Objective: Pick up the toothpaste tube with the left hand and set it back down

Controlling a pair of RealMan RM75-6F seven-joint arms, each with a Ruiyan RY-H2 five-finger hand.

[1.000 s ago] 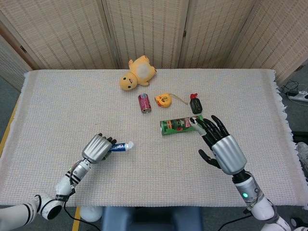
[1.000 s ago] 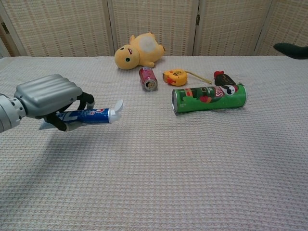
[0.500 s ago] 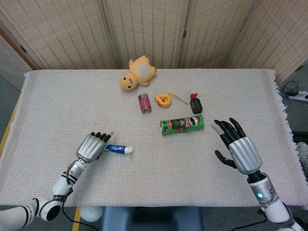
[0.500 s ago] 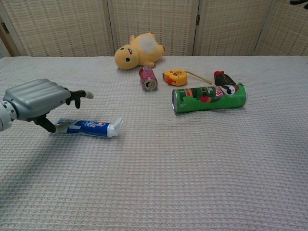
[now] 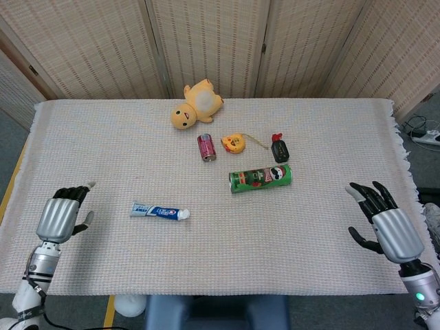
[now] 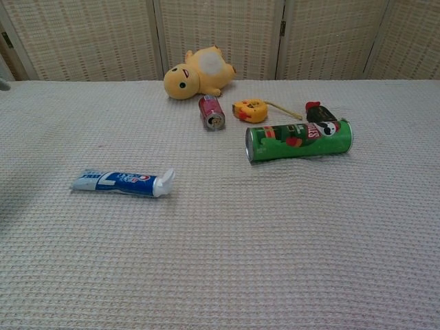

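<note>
The blue and white toothpaste tube (image 5: 159, 212) (image 6: 124, 182) lies flat on the table, cap end pointing right, with nothing touching it. My left hand (image 5: 62, 214) hovers near the table's left front edge, well left of the tube, empty with its fingers apart. At the right front edge my right hand (image 5: 385, 223) is also empty, fingers spread. Only a left fingertip shows in the chest view.
A green chip can (image 5: 260, 178) (image 6: 299, 139) lies on its side right of centre. Behind it are a red soda can (image 5: 206, 147), a yellow tape measure (image 5: 233, 143), a black and red item (image 5: 279, 148) and a yellow plush toy (image 5: 196, 104). A woven cloth (image 5: 103, 137) covers the table.
My left hand let go of the tube, which now rests on the table, and drew back left. My right hand moved away from the chip can to the right edge.
</note>
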